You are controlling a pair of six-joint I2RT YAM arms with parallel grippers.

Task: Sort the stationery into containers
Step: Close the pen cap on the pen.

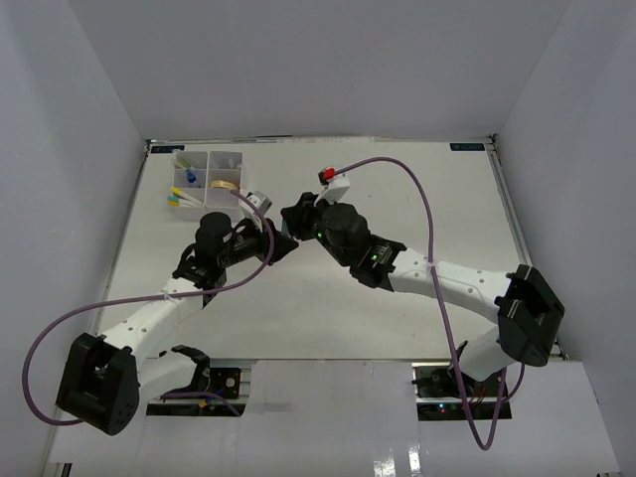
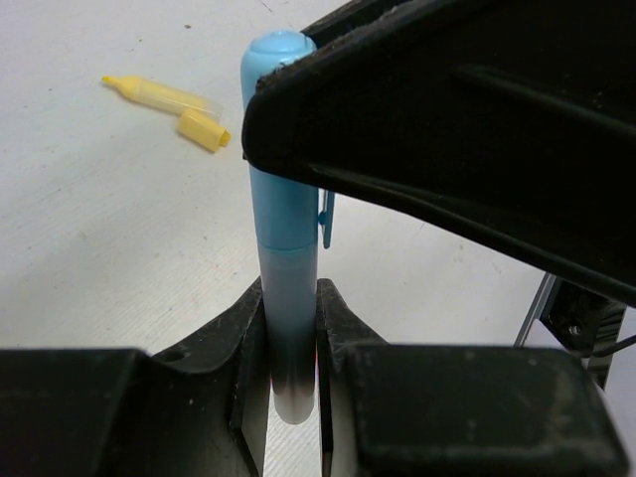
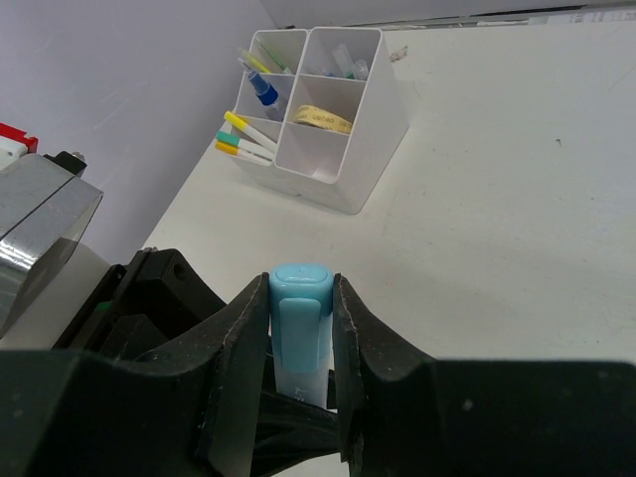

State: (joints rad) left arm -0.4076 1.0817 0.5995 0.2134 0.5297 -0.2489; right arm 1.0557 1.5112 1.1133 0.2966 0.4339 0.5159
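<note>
A light blue marker (image 2: 286, 229) is held in the air between both grippers over the middle of the table. My left gripper (image 2: 290, 308) is shut on its pale barrel, near the end. My right gripper (image 3: 300, 298) is shut on its blue cap (image 3: 300, 313). In the top view the two grippers (image 1: 286, 240) meet tip to tip and hide the marker. The white organizer tray (image 3: 370, 119) stands at the far left. It holds a tan ring (image 3: 320, 117), a blue-capped bottle (image 3: 262, 89) and several pens (image 3: 244, 141).
An uncapped yellow marker (image 2: 159, 92) and its yellow cap (image 2: 204, 129) lie on the white table beyond the left gripper. White walls enclose the table on three sides. The tray (image 1: 209, 184) sits close to the left wall.
</note>
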